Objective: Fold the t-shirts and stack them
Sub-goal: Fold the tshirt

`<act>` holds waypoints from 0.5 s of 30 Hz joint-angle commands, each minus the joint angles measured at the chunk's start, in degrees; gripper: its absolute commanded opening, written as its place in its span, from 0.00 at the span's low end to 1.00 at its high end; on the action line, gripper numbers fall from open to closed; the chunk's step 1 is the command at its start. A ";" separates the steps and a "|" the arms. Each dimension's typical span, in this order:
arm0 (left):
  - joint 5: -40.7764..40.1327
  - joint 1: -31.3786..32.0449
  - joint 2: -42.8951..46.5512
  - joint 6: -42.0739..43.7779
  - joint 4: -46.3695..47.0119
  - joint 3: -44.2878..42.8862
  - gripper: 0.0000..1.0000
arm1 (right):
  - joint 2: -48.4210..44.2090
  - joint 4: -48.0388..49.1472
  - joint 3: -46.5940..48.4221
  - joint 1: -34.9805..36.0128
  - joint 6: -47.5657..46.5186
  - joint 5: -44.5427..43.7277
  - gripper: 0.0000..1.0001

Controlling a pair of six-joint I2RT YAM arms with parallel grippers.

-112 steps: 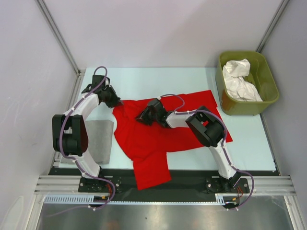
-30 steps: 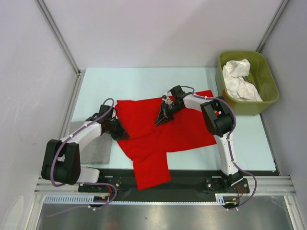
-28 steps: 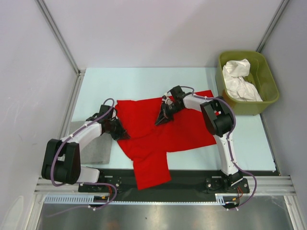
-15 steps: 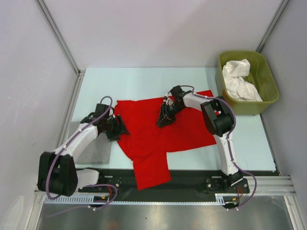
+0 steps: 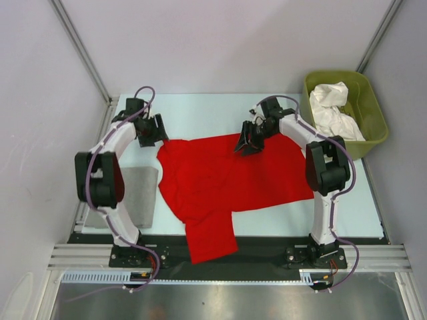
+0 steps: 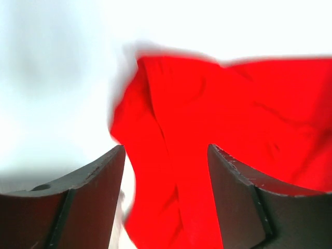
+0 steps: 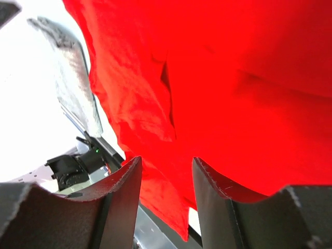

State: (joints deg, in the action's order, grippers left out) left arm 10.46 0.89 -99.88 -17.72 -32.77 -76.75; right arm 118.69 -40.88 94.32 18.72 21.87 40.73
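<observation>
The red t-shirt (image 5: 230,177) lies spread flat across the middle of the table, one part hanging over the near edge. My left gripper (image 5: 154,134) hovers open just off the shirt's far left corner, and the left wrist view shows red cloth (image 6: 207,104) below its empty gripper (image 6: 166,148). My right gripper (image 5: 245,143) is open above the shirt's far edge, and in the right wrist view that gripper (image 7: 166,161) has nothing in it, the red shirt (image 7: 233,78) lying beneath. White t-shirts (image 5: 335,112) sit crumpled in the tub.
An olive-green tub (image 5: 373,137) stands at the far right of the table. A grey pad (image 5: 138,200) lies at the left, partly under the left arm. Metal frame posts run along both sides, and a black rail (image 5: 267,243) lines the near edge.
Both grippers have opened and let go of the red shirt, then swung toward the far side of the table. The shirt now lies flatter, its far edge spread out.
</observation>
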 commanded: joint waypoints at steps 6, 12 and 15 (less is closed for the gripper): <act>3.87 -2.56 -16.57 7.08 -2.55 -18.25 0.65 | -0.04 0.54 3.67 -2.28 -0.33 0.58 0.50; 6.68 -2.56 -19.48 8.13 -3.96 -18.00 0.65 | 1.71 0.81 6.48 -4.13 0.45 -4.16 0.49; 8.95 -2.56 -19.83 8.14 -4.14 -16.50 0.64 | 2.94 3.00 8.15 -4.39 2.82 -11.09 0.47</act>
State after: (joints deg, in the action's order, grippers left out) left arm 15.49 -1.54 -119.28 -11.49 -35.88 -92.49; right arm 120.11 -40.12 99.44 15.00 22.63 36.67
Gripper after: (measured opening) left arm 0.642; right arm 0.482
